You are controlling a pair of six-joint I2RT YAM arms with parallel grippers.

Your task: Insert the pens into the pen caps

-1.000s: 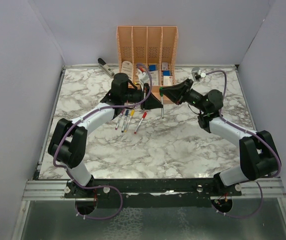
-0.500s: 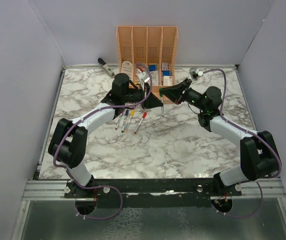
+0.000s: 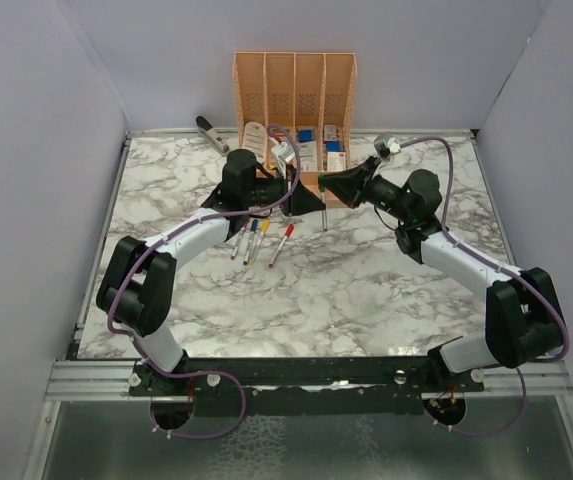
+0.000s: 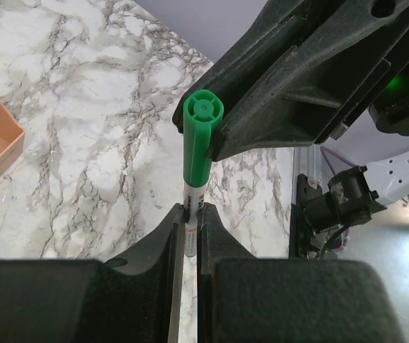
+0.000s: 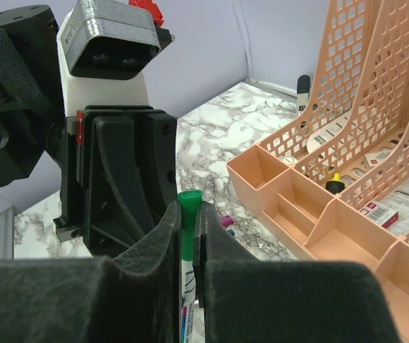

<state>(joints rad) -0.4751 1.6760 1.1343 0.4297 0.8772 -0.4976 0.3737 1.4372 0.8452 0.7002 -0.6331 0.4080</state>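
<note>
A silver-grey pen [image 3: 324, 213] stands upright above the table, in front of the organiser, held between both grippers. My left gripper [image 3: 316, 203] is shut on the pen's barrel [image 4: 190, 237]. My right gripper [image 3: 323, 184] is shut on the green cap [image 4: 200, 136], which sits over the pen's upper end [image 5: 188, 197]. In the wrist views the left gripper [image 4: 190, 211] grips just below the cap, and the right gripper [image 5: 188, 209] grips the cap itself. Several other pens [image 3: 257, 240] lie on the marble to the left. A purple cap [image 5: 227, 221] lies on the table beyond.
The peach desk organiser [image 3: 294, 80] stands at the back centre, its low front trays [image 5: 311, 207] just behind and left of the right gripper. A grey stapler [image 3: 211, 133] lies at the back left.
Both grippers with the pen have stayed nearly in place. The right arm's wrist has moved a little left. Both grips are unchanged.
</note>
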